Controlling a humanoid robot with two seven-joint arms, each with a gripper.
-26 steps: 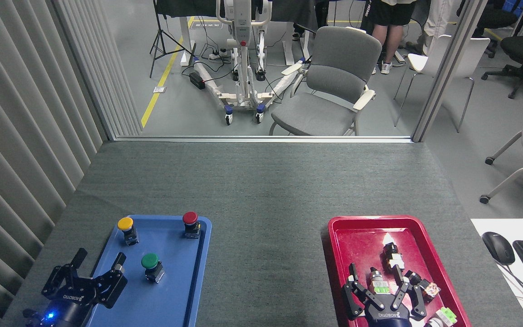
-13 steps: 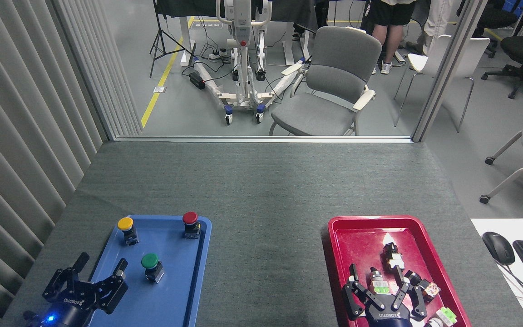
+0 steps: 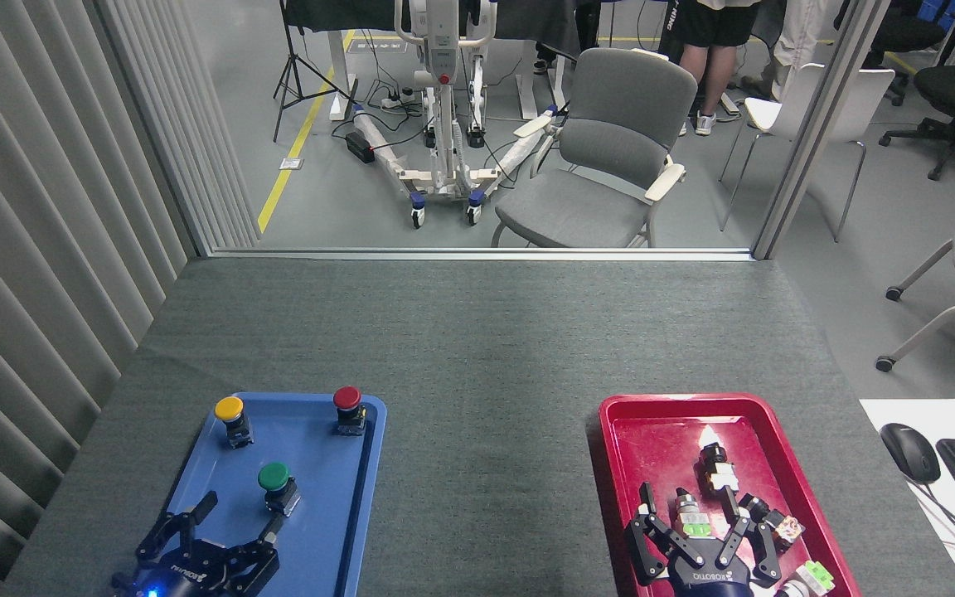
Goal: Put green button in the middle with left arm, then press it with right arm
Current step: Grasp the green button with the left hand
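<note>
Lower left of frame: the left tool (image 3: pixel 220 531) sits over the near end of the blue tray (image 3: pixel 336 531), fingers spread apart, nothing between them. One fingertip lies just beside the green button (image 3: pixel 276 482), contact not determinable. The green button stands upright on the blue tray, nearer the frame bottom than the yellow button (image 3: pixel 230 416) and red button (image 3: pixel 347 405) at the tray's far end. Centre: the grey worktop (image 3: pixel 477 373) between the trays. Lower right: the right tool (image 3: pixel 697 531) hovers over the red tray (image 3: pixel 652 431), fingers splayed apart, above several small switch parts (image 3: pixel 718 473).
</note>
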